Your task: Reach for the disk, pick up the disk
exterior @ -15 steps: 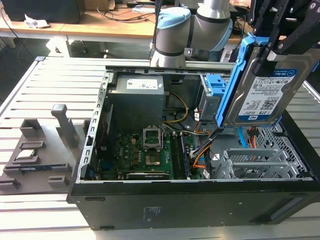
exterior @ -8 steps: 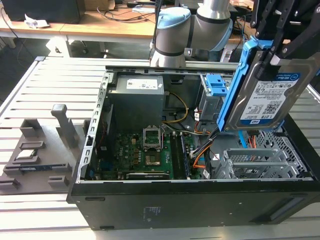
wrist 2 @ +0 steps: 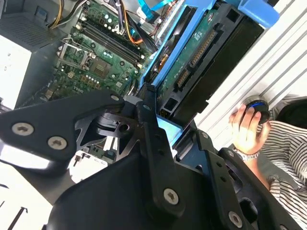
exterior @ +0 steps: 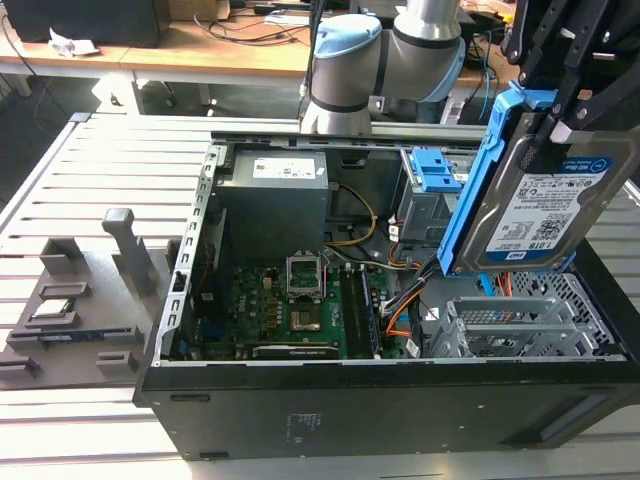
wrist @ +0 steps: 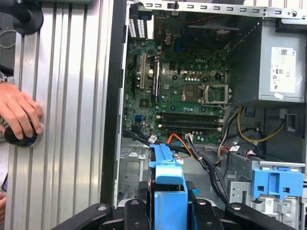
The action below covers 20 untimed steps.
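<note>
One disk (exterior: 545,215), silver with a blue frame along its edges, hangs tilted above the open computer case (exterior: 330,400) on the slatted bench (exterior: 90,180), clamped in the jaws of the gripper (exterior: 572,100). The pick-up looks essentially complete, the drive clear of the bays. A person's hand (wrist: 19,117) rests on a knob beside the case.

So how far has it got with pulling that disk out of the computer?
The reach looks done: the gripper is shut on the disk by its blue frame, seen in both wrist views too. The lift is well along, with the disk hanging tilted above the open case, apparently clear of the empty drive cage. Little seems left of the pickup.
</note>
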Each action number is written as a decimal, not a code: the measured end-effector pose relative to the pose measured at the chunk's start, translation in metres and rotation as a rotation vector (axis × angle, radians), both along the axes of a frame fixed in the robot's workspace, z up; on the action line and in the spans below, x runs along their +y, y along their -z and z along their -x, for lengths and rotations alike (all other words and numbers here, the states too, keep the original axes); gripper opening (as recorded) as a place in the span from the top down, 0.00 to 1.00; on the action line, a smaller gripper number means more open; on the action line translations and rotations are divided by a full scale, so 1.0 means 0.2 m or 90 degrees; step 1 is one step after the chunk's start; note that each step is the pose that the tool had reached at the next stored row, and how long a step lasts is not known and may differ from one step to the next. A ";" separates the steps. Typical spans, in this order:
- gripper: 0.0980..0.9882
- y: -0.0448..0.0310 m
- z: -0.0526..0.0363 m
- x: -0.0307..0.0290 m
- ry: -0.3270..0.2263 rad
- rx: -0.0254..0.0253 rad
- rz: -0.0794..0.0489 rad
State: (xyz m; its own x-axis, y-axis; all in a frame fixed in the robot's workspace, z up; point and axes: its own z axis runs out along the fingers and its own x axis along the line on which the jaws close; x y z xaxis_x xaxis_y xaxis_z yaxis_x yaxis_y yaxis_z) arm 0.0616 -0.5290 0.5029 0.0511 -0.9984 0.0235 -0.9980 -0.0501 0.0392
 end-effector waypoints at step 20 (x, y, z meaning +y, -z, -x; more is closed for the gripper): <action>0.70 0.127 -0.060 0.004 0.011 0.0004 0.000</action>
